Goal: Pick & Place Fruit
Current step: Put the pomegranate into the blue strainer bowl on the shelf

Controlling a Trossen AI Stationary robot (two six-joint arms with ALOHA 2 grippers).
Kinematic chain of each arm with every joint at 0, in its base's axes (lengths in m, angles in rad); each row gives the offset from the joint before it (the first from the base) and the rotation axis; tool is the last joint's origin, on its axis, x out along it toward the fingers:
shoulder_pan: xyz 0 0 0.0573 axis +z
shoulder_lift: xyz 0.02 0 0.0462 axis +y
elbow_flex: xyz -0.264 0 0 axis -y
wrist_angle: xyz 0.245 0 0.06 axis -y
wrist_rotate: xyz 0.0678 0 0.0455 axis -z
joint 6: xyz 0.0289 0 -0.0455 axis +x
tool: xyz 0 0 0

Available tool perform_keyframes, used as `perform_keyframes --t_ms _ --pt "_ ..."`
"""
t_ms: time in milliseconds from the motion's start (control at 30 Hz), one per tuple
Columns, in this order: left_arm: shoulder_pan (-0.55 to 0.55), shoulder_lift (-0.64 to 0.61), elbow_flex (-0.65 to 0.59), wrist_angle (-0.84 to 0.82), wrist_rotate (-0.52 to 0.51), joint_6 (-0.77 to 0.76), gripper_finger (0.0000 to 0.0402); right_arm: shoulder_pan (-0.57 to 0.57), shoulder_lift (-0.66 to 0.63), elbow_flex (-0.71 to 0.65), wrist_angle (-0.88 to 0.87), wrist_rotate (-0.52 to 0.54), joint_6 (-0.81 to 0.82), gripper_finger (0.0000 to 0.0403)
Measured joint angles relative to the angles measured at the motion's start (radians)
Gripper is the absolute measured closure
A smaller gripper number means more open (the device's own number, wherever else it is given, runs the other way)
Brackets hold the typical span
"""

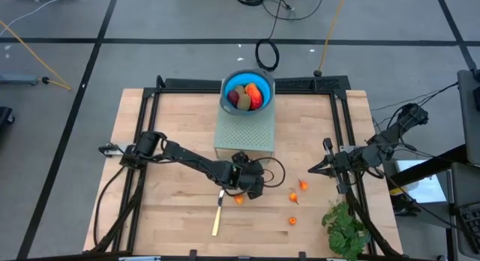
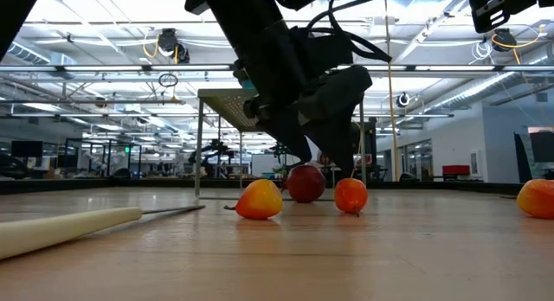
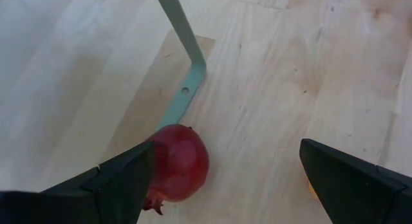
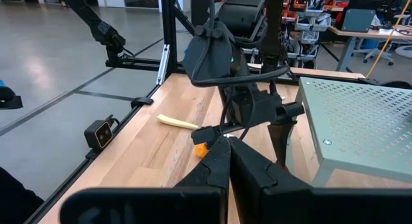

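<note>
The left gripper, low in the middle of the high view, has fingers wide around a dark red ball on the table. One finger seems very close, so it may bump the ball away.

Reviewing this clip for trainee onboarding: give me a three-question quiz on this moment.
1. True or false: the left tool is open around the dark red fruit.
2. Where is the blue bowl? A) on the green perforated stand B) on the floor C) beside the knife
3. Fill in: the right tool is ____.

Key: 1 true; 2 A; 3 shut.
</note>
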Motion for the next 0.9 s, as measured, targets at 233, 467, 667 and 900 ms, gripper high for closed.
perform_keyframes --t_ms 233,467,667,900 --pt "0.011 0.000 0.000 -0.002 -0.031 -0.023 0.0016 0.000 0.000 0.000 0.000 0.000 0.000 0.0403" --pt "0.022 -0.001 -0.014 -0.009 -0.057 -0.096 0.0016 0.000 0.000 0.000 0.000 0.000 0.000 0.0403" --pt "0.023 -0.001 -0.014 -0.003 -0.055 -0.101 0.0016 0.000 0.000 0.000 0.000 0.000 0.000 0.0403" --pt "0.028 0.052 -0.016 0.020 -0.014 -0.103 0.0016 0.000 0.000 0.000 0.000 0.000 0.009 0.0403"
